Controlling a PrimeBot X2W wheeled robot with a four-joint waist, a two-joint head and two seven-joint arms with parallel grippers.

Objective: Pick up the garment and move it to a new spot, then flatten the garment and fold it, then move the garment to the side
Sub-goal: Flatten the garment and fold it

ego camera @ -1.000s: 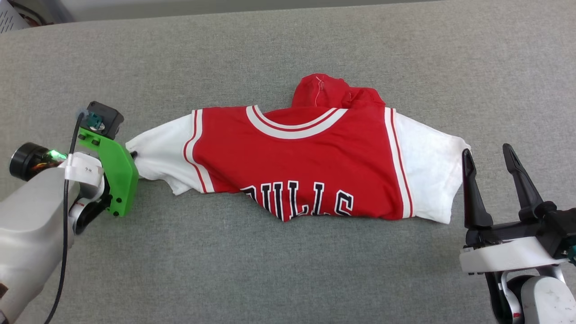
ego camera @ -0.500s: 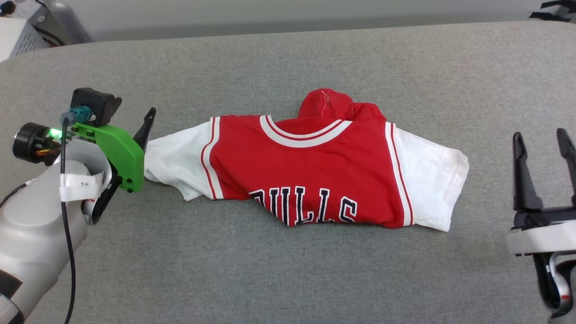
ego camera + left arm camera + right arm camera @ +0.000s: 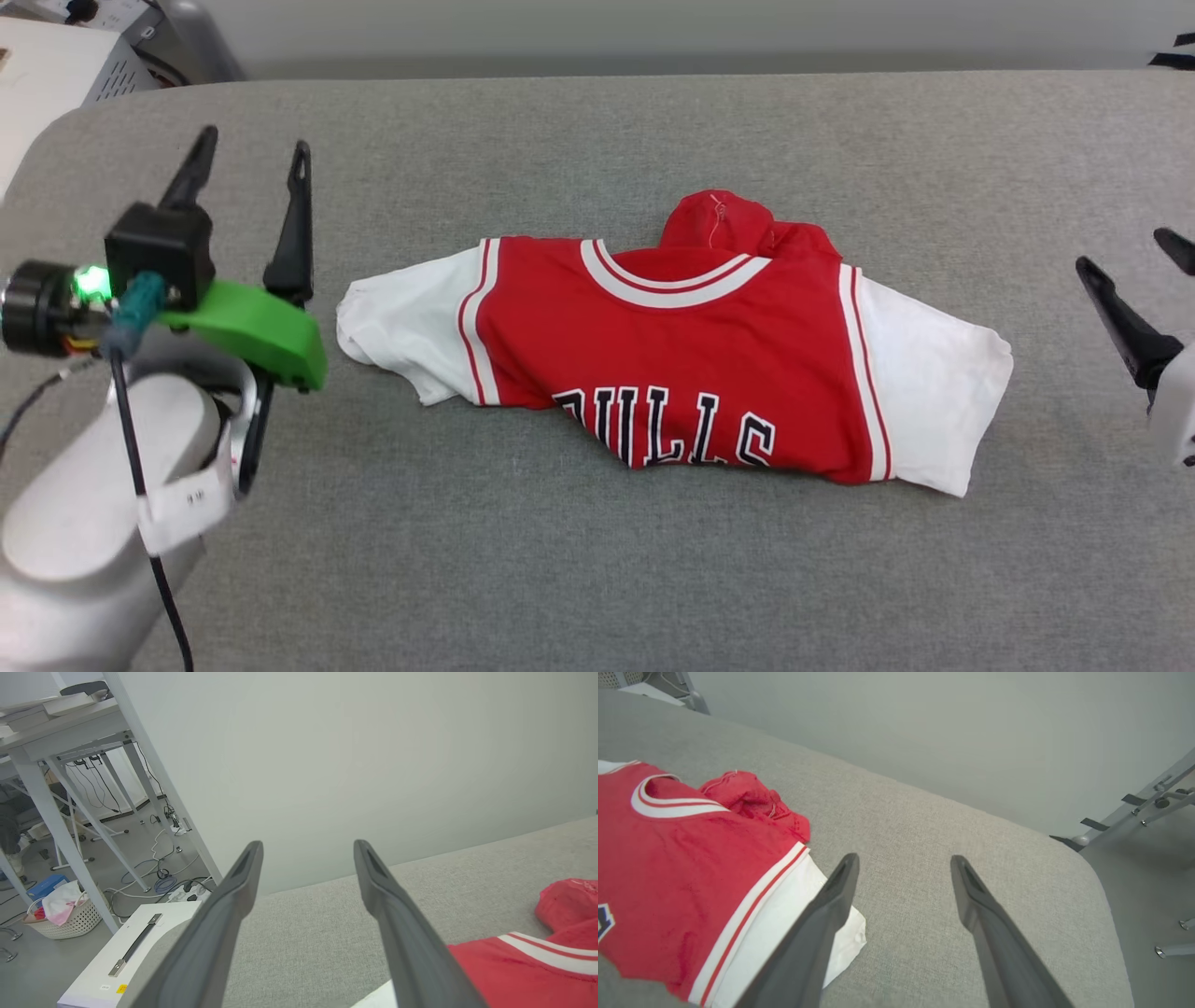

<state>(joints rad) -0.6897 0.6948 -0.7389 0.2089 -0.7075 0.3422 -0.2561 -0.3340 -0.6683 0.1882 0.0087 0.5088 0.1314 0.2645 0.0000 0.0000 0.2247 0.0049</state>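
The left gripper (image 3: 252,140) (image 3: 307,844) hangs over the left end of the desk (image 3: 597,560), its jaws spread wide and holding nothing, just left of the shirt's left sleeve and not touching it. The right gripper (image 3: 1120,248) (image 3: 904,857), at the right edge, also has its jaws wide apart and empty, clear of the right sleeve.

There are two grippers with two dark fingers each, and one shirt (image 3: 691,364) (image 3: 514,970) (image 3: 668,868). It lies mid-desk, its long axis running left to right from sleeve to sleeve. The collar points to the far side, where a red bunch sticks out behind it. The lettering sits at the near edge.
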